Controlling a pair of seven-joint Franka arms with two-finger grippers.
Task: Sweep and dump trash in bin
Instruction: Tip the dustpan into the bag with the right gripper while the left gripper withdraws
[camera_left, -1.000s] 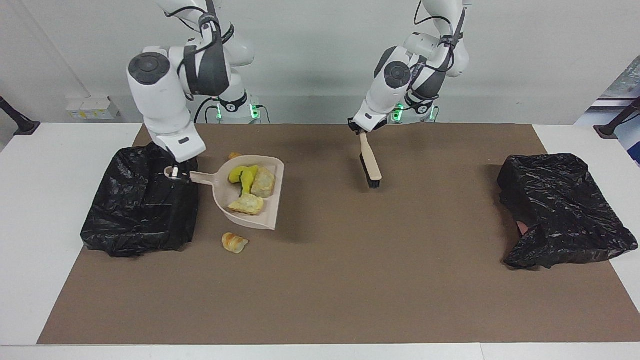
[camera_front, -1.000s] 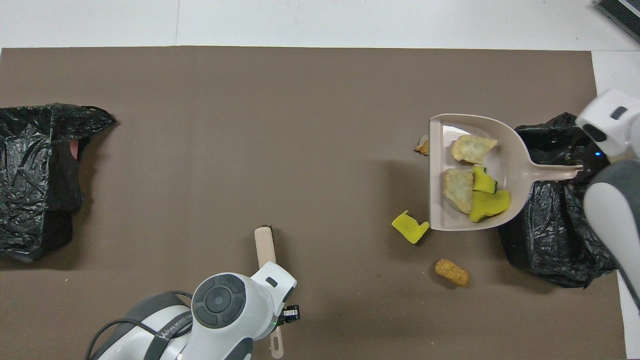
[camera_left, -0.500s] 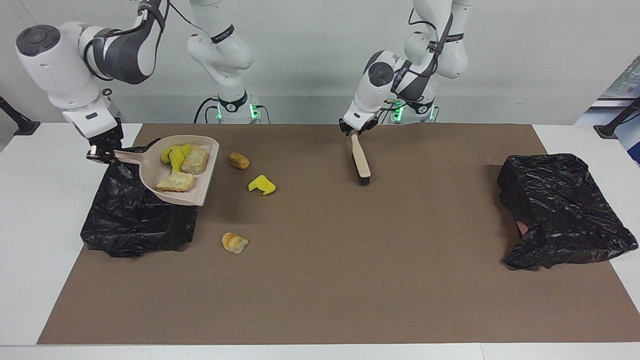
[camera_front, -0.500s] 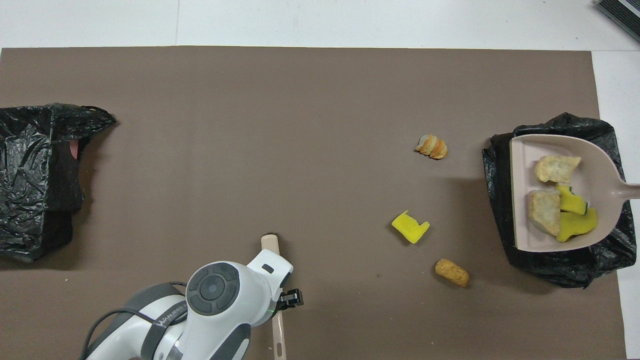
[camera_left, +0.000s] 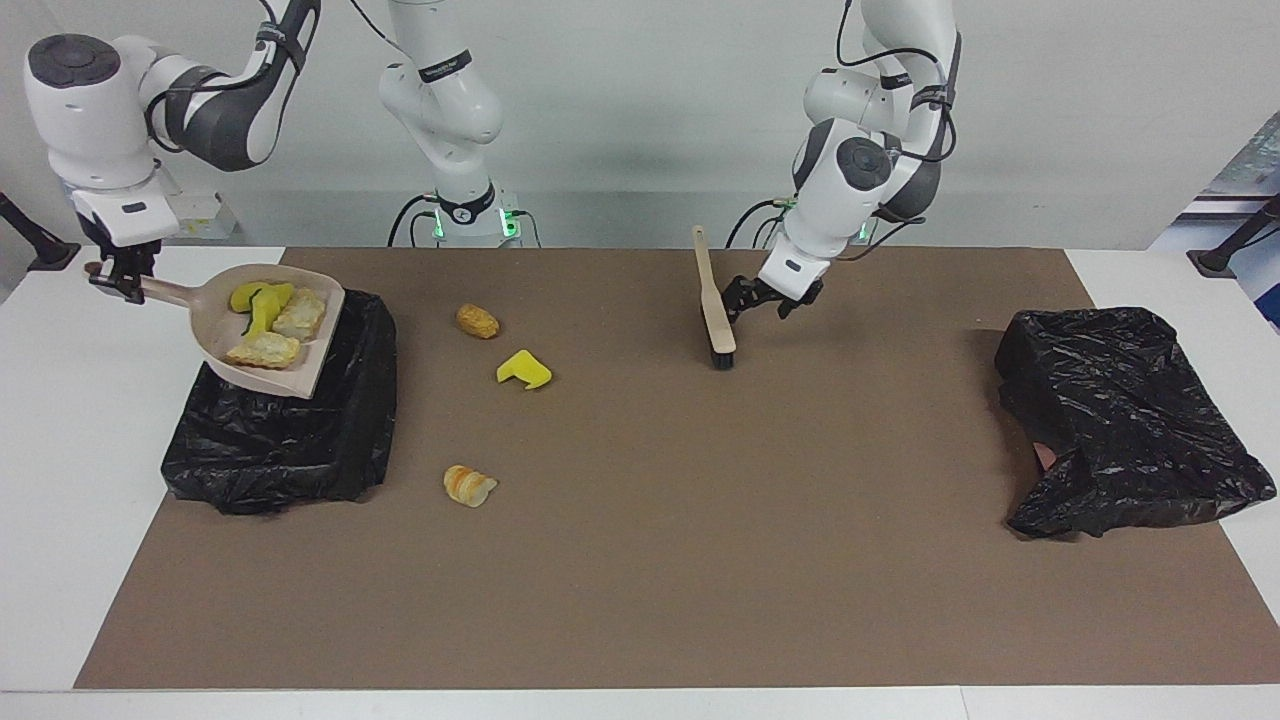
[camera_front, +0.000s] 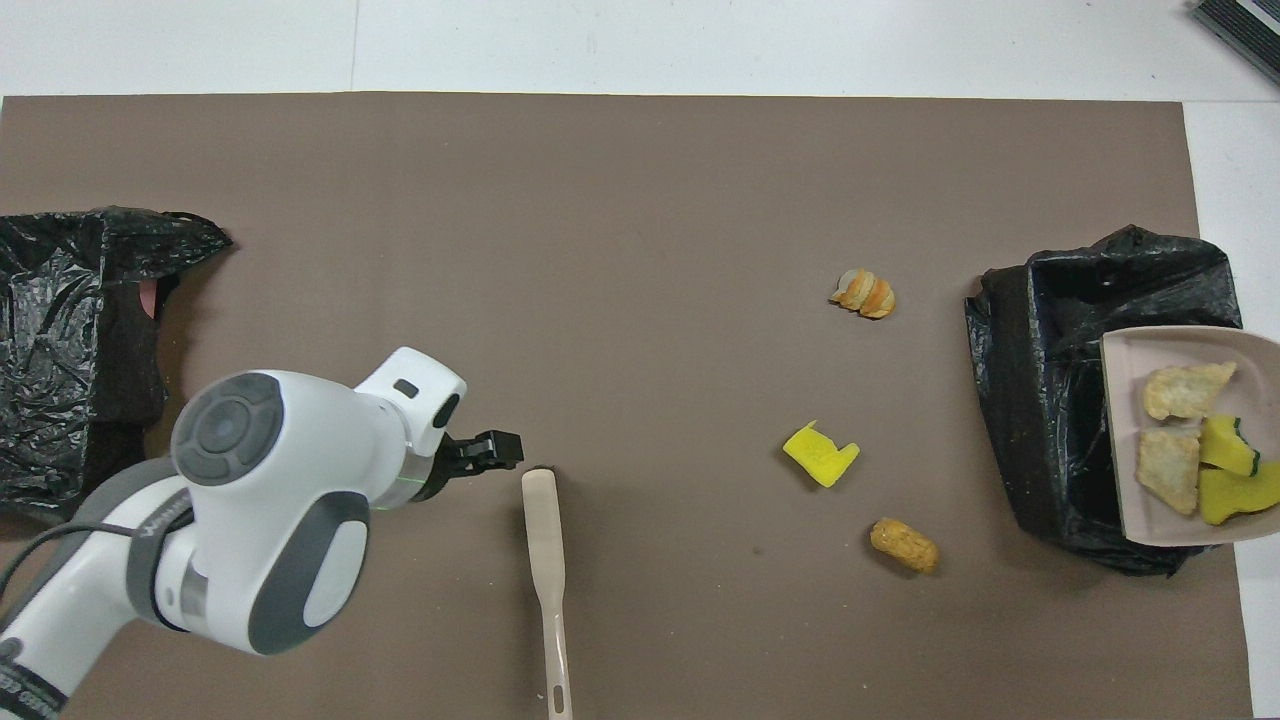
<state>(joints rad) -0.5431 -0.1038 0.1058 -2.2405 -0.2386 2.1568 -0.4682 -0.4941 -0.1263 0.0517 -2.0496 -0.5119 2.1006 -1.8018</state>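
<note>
My right gripper (camera_left: 115, 280) is shut on the handle of the beige dustpan (camera_left: 300, 375) (camera_front: 1120, 440), which hangs over the black-bagged bin (camera_left: 280, 440) (camera_front: 1050, 400). Several pieces of trash (camera_left: 265, 335) (camera_front: 1190, 430), yellow wedges and bread lumps, lie in the pan. Three more scraps lie on the brown mat: a tan lump (camera_left: 477, 320) (camera_front: 903, 545), a yellow wedge (camera_left: 524, 369) (camera_front: 820, 453) and a pastry (camera_left: 469, 485) (camera_front: 863, 293). The brush (camera_left: 712, 300) (camera_front: 545, 560) rests its bristles on the mat with the handle raised. My left gripper (camera_left: 765, 300) (camera_front: 490, 448) is open beside it, apart from it.
A second black bag (camera_left: 1120, 420) (camera_front: 70, 350) sits on the mat at the left arm's end of the table. The white table (camera_left: 60, 480) borders the mat beside the bin.
The right arm has carried the loaded dustpan over the bin. The left gripper has opened, let go of the brush and moved aside.
</note>
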